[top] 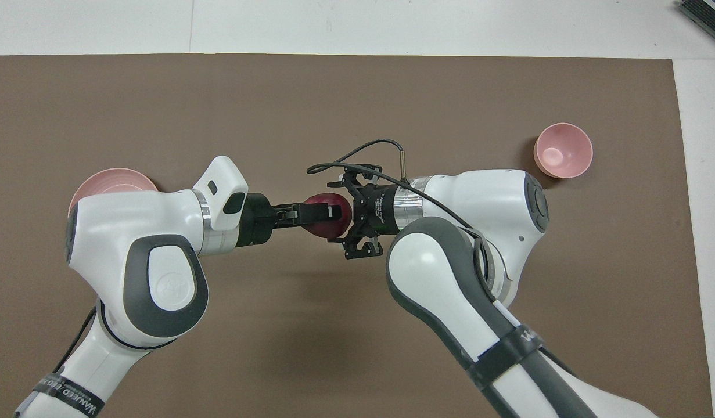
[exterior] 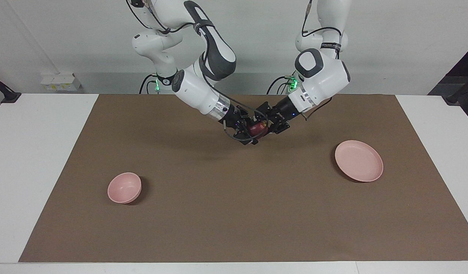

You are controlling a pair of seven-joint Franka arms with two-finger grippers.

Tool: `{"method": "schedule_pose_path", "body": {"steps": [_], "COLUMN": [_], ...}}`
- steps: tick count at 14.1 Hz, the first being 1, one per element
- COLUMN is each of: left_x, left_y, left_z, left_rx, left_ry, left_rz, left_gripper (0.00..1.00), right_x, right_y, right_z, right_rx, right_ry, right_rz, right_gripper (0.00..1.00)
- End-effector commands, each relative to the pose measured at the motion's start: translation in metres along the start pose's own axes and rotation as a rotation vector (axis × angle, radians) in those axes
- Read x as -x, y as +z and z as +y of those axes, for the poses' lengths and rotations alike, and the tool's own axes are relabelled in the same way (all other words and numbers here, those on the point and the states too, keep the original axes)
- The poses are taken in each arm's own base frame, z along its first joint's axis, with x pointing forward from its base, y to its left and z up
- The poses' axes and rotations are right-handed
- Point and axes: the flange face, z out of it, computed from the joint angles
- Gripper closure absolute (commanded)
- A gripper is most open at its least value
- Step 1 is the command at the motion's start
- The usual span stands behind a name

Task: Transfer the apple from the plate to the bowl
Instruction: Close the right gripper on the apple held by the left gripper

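Note:
The dark red apple (exterior: 257, 130) hangs in the air over the middle of the brown mat, also seen in the overhead view (top: 325, 230). My left gripper (exterior: 263, 125) is shut on the apple; one finger lies across its top in the overhead view (top: 325, 212). My right gripper (exterior: 249, 133) is open and meets it head-on, its jaws standing on either side of the apple (top: 350, 215). The pink plate (exterior: 358, 160) lies bare toward the left arm's end and is half hidden under the left arm in the overhead view (top: 110, 179). The pink bowl (exterior: 124, 187) stands toward the right arm's end (top: 563, 150).
A brown mat (exterior: 234, 213) covers most of the white table (exterior: 36, 160). A loose black cable (top: 369, 148) loops off the right wrist. A dark object (top: 705, 14) lies at the table's corner farthest from the robots.

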Motion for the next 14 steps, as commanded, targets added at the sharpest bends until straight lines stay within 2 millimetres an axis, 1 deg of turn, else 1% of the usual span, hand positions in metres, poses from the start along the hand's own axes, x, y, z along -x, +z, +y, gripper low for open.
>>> {"method": "schedule_pose_path", "body": {"steps": [1,2,3,8,9,10,11,12,13,14], "left_x": [0.014,0.014,0.013,0.012,0.012,0.011,0.011,0.008,0.005,0.003], "left_y": [0.008,0.007,0.007,0.005,0.004,0.004,0.004,0.002,-0.002,-0.005], "left_z": [0.011,0.011,0.013,0.011,0.011,0.010,0.012,0.013,0.017,0.018], "left_rx": [0.014,0.015,0.019,0.018,0.016,0.013,0.012,0.004,-0.012,-0.021], "left_ry": [-0.002,-0.003,-0.005,-0.013,-0.012,-0.017,-0.022,-0.013,0.015,0.019], "left_rz": [-0.027,-0.027,-0.032,-0.034,-0.033,-0.033,-0.028,-0.021,-0.019,-0.018], "left_gripper": [1.00,1.00,1.00,1.00,0.95,0.84,0.56,0.25,0.01,0.00], "right_x": [0.010,0.012,0.012,0.012,0.013,0.013,0.012,0.012,0.013,0.012], "right_y": [-0.007,-0.005,-0.006,-0.006,-0.006,-0.006,-0.005,-0.006,-0.006,-0.005], "right_z": [-0.008,-0.007,-0.008,-0.008,-0.007,-0.007,-0.007,-0.008,-0.007,-0.007], "right_rx": [-0.046,-0.044,-0.044,-0.045,-0.044,-0.044,-0.042,-0.044,-0.043,-0.040], "right_ry": [-0.025,-0.030,-0.029,-0.031,-0.032,-0.035,-0.037,-0.037,-0.039,-0.040], "right_rz": [-0.052,-0.051,-0.052,-0.051,-0.051,-0.049,-0.045,-0.046,-0.045,-0.044], "right_gripper": [0.85,1.00,1.00,1.00,1.00,1.00,1.00,1.00,1.00,1.00]}}
